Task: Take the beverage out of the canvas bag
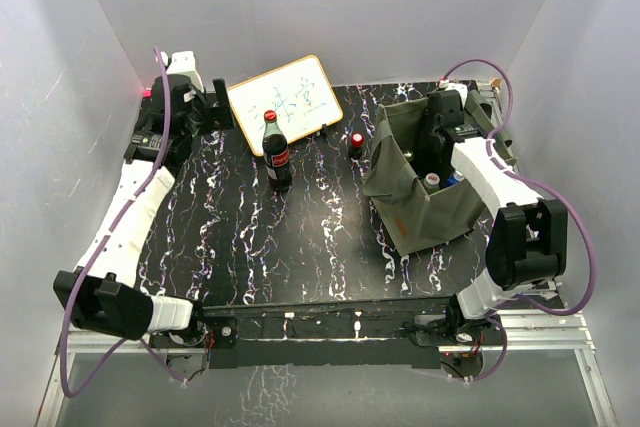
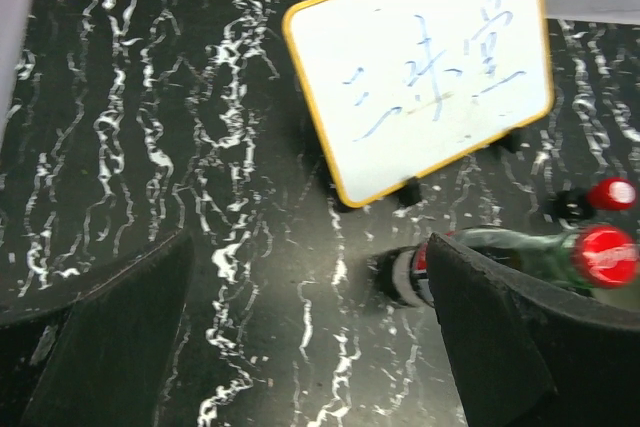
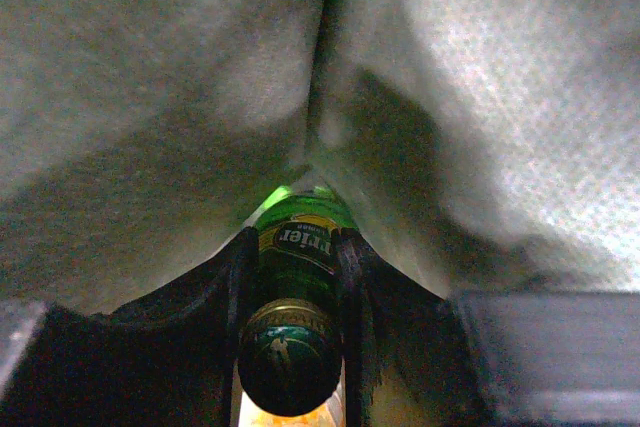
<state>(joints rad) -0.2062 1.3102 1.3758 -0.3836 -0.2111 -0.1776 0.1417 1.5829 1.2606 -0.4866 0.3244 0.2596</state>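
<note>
Two right gripper (image 3: 293, 252) fingers clamped the green bottle (image 3: 288, 367) between crowding canvas bag (image 3: 150, 97) walls; left gripper (image 2: 305, 292) gaped empty above open table (image 2: 150, 147).

Items I log on my rig: left arm (image 1: 130, 209) and right arm (image 1: 490, 175), both white shell links with boxy black joint housings. Purple cable (image 1: 64, 342), one looped along each arm. Fingers (image 2: 110, 337): matte black, wedge-shaped. Bases at 6 o'clock: black.

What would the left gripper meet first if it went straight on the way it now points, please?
Probably the yellow-framed whiteboard; depth is unclear.
</note>
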